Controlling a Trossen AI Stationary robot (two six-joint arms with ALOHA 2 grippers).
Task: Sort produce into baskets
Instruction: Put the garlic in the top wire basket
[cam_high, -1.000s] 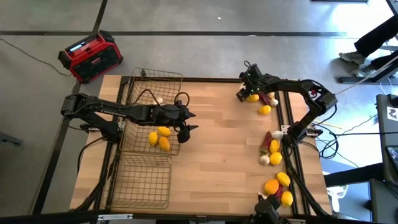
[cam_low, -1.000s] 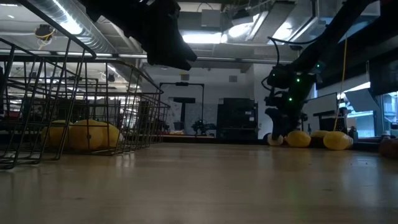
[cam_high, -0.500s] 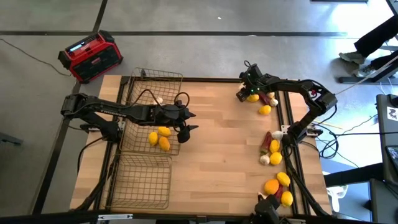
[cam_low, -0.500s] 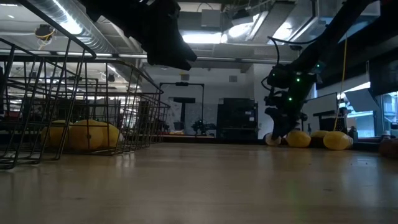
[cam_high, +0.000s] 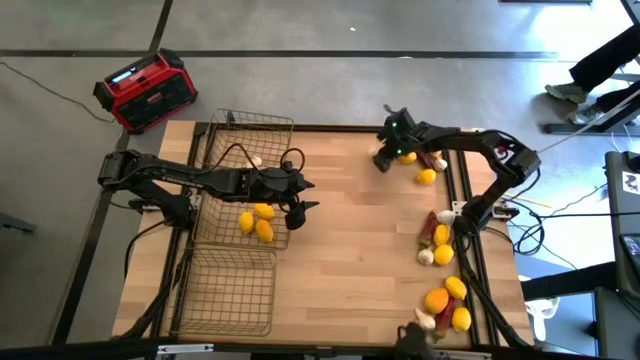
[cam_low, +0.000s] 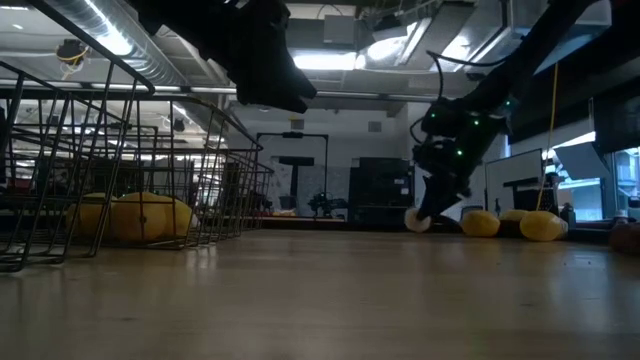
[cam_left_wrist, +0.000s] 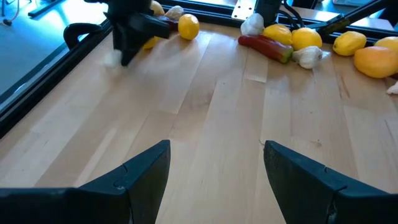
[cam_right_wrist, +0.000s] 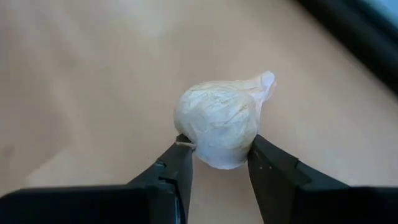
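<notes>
— Right now, pinched between the fingers of the right gripper (cam_right_wrist: 219, 163): a garlic bulb (cam_right_wrist: 219, 124), clamped at its lower half; lifted just clear of the table (cam_high: 350, 230) near the far right corner, beside loose lemons (cam_high: 427, 177).

— And looks like?

— Whitish, papery, faintly ribbed; pointed tip tilted up and away from the fingers; pale blob under the same gripper (cam_low: 432, 205) in the low view.

— Left gripper (cam_high: 297, 205)?

— Spread open, holding nothing; hovering at the inner edge of the middle basket (cam_high: 222, 215), above bare wood.

— Baskets, then?

— Three wire ones in a row along the left side; middle with three lemons (cam_high: 256, 221); far basket (cam_high: 250, 135) with one small whitish item, probably garlic; near basket (cam_high: 230, 290) without produce; remaining pile (cam_high: 442, 270) of lemons, oranges, garlic and a red chili strung along the right edge.
</notes>
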